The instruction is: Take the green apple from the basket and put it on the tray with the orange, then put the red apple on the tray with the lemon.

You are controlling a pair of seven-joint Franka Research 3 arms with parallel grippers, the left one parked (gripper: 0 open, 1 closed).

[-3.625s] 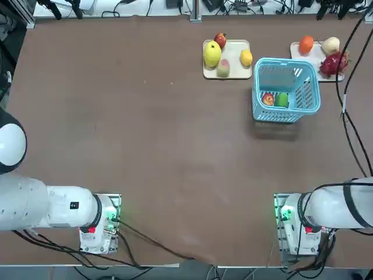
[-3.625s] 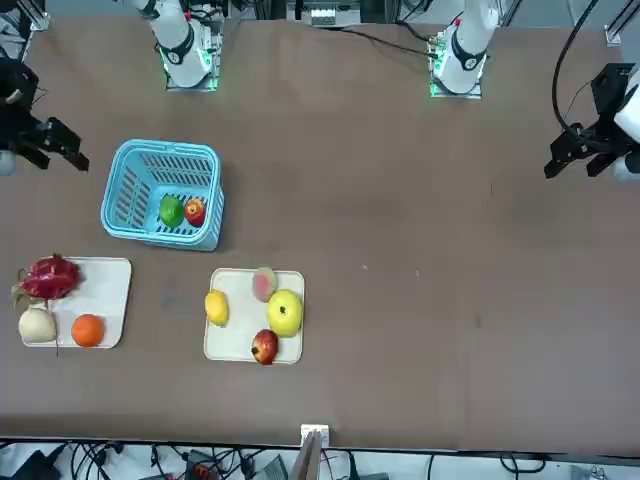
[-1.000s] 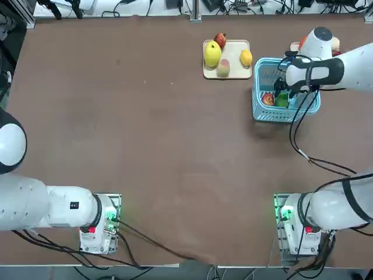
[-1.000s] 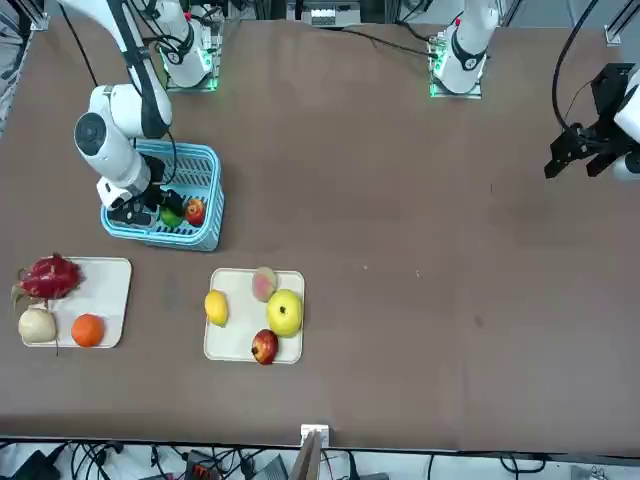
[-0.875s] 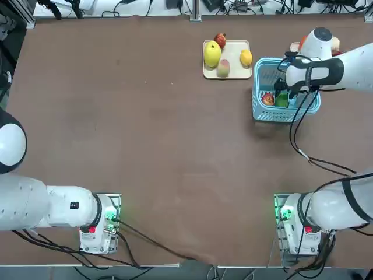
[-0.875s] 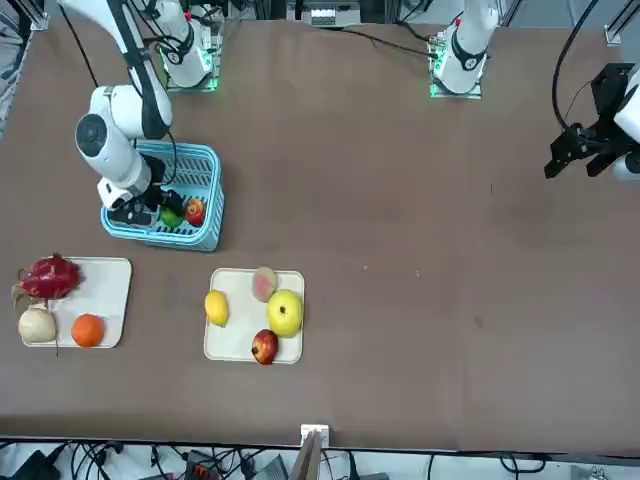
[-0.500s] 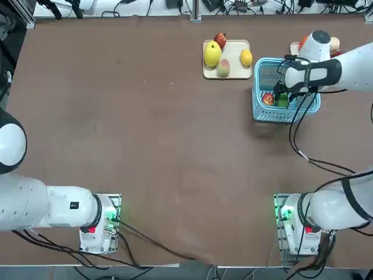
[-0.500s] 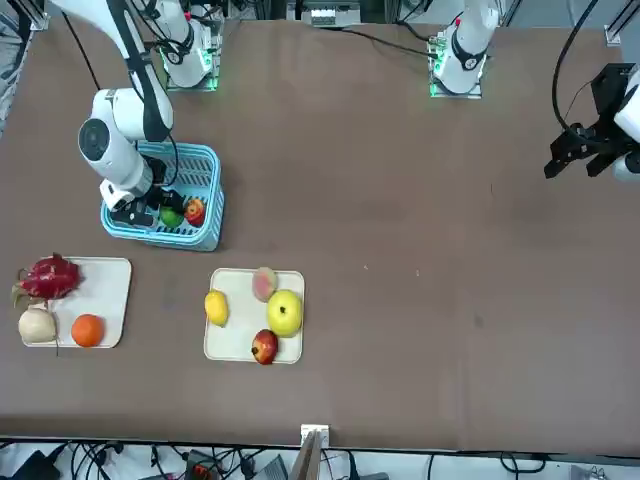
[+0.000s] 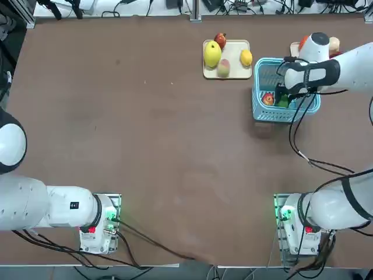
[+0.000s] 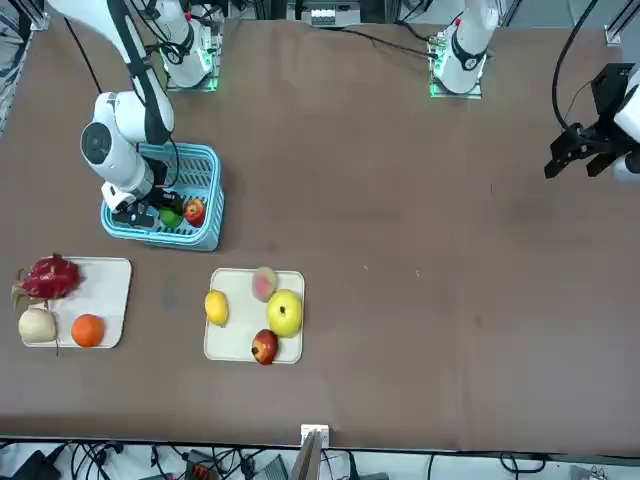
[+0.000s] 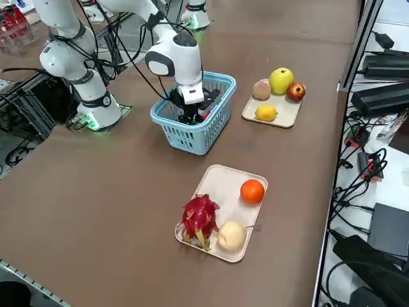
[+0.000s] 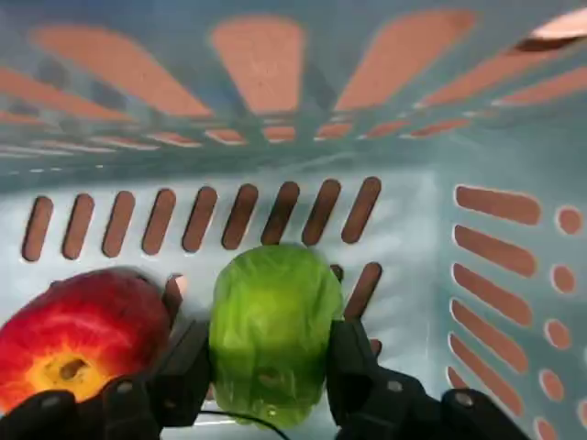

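- Right wrist view: the green apple (image 12: 275,321) is grasped between the closed-in jaws of the right gripper (image 12: 271,357), both fingers pressed to its sides, inside the basket (image 12: 404,302). The red apple (image 12: 87,335) is seen beside it, untouched by the grasp as far as can be judged.
- Top view: the basket is reached into by the right arm (image 9: 344,70). On the robot's left of the basket, the tray with the lemon (image 9: 235,49) is seen; the lemon (image 9: 246,58), a yellow-green fruit (image 9: 212,53), a peach-like fruit (image 9: 223,68) and a darker red fruit (image 9: 220,39) are held on it.
- Front view: the green apple is partly covered by the gripper in the basket. Near the basket, the tray with the orange (image 10: 105,285) is shown, with the orange (image 10: 87,330), a dragon fruit (image 10: 50,277) and a pale round fruit (image 10: 37,325) on it.
- Right side view: the gripper is lowered into the basket; the green apple is hidden there. Both trays are placed apart from the basket.
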